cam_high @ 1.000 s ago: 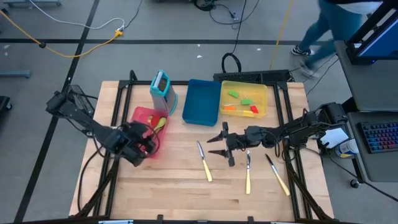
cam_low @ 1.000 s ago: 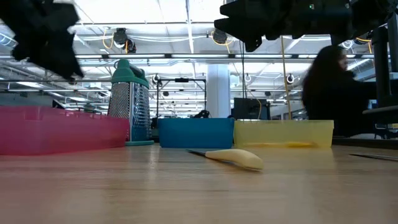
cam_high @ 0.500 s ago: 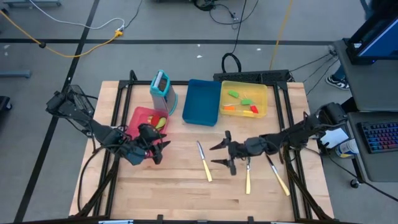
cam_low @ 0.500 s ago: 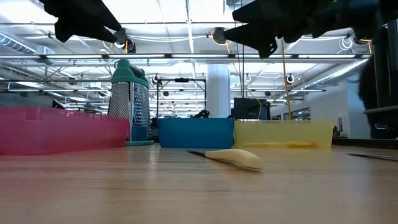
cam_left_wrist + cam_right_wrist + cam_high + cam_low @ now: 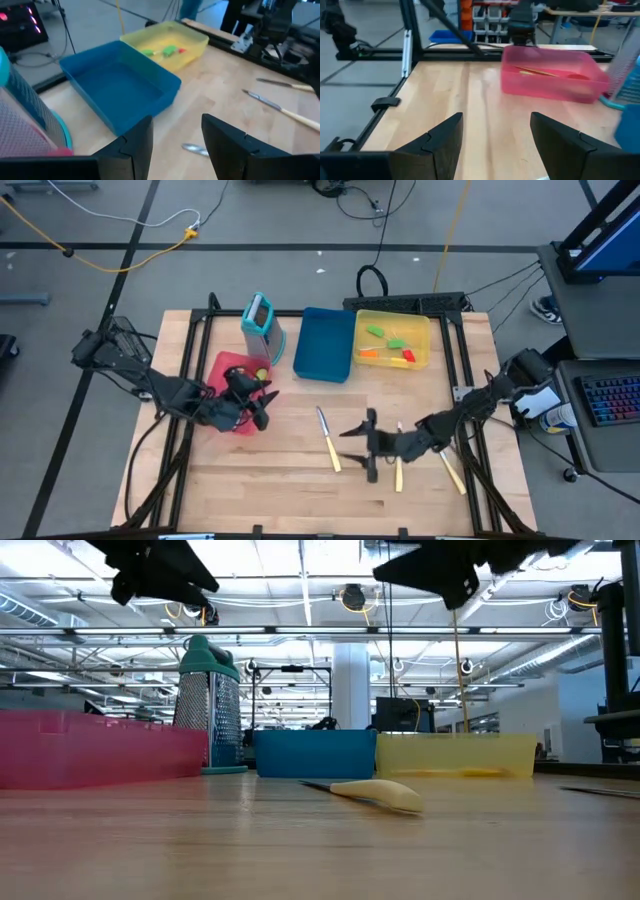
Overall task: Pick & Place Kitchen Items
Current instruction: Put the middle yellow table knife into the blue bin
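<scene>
We see three slim cream-handled knives (image 5: 328, 440) lying flat on the pale wood-grain table (image 5: 280, 480), between the two arms. The right gripper (image 5: 362, 448) hovers high above them, fingers spread, nothing held. The left gripper (image 5: 258, 402) reaches over the translucent red tray's (image 5: 228, 364) edge, fingers apart, empty. Behind stand a blue tray (image 5: 322, 345), a yellow tray (image 5: 392, 322) of small toy food pieces and a teal grater (image 5: 259, 320).

We're in a robotics lab: concrete floor (image 5: 250, 230) strung with loose cables (image 5: 130, 255), a wooden workbench (image 5: 300, 480) on a black metal frame (image 5: 400, 302), open ceiling trusses (image 5: 300, 632) overhead, keyboard (image 5: 612, 400) alongside
</scene>
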Controlling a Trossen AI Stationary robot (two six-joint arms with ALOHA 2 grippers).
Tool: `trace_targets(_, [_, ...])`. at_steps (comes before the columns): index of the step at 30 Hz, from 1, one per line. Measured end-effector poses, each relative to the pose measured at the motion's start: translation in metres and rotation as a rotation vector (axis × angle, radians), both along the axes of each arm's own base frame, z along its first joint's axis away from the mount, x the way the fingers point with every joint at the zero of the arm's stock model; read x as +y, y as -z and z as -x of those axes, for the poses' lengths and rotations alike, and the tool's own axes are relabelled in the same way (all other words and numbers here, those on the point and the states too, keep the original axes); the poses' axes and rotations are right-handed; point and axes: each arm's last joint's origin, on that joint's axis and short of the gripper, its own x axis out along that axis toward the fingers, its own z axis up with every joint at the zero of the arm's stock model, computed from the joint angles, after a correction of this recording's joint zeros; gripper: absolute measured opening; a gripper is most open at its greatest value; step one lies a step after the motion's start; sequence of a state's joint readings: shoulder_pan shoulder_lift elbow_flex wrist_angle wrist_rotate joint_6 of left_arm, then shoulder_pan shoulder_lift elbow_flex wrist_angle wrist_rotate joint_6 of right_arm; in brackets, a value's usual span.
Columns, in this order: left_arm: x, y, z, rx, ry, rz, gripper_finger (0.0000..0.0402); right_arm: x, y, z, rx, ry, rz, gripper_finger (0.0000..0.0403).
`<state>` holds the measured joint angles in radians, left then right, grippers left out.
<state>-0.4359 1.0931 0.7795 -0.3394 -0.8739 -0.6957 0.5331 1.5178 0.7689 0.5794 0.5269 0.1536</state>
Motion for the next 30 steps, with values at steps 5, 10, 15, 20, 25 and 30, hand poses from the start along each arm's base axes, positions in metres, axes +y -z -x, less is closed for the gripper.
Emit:
trace_targets(5, [0.008,-0.003,-0.007,0.007,0.014,-0.048,0.0170,0.019,-0.001,-0.022,0.120,0.015,-0.035,0.0224])
trace_targets(10, [0.013,0.001,-0.011,0.063,0.015,-0.108,0.0170,0.030,-0.001,-0.032,0.244,0.026,-0.147,0.0224])
trace_targets(15, [0.019,0.010,-0.019,0.116,-0.011,-0.138,0.0170,0.028,0.011,-0.018,0.459,0.149,-0.276,0.0224])
trace_targets(20, [0.027,0.018,-0.027,0.160,-0.050,-0.153,0.0170,0.027,0.028,0.009,0.769,0.328,-0.500,0.0224])
trace_targets(25, [0.038,0.023,-0.032,0.184,-0.098,-0.155,0.0170,0.031,0.036,0.033,1.007,0.507,-0.647,0.0224])
trace_targets(30, [0.049,0.024,-0.034,0.192,-0.134,-0.145,0.0170,0.040,0.036,0.046,1.074,0.614,-0.772,0.0224])
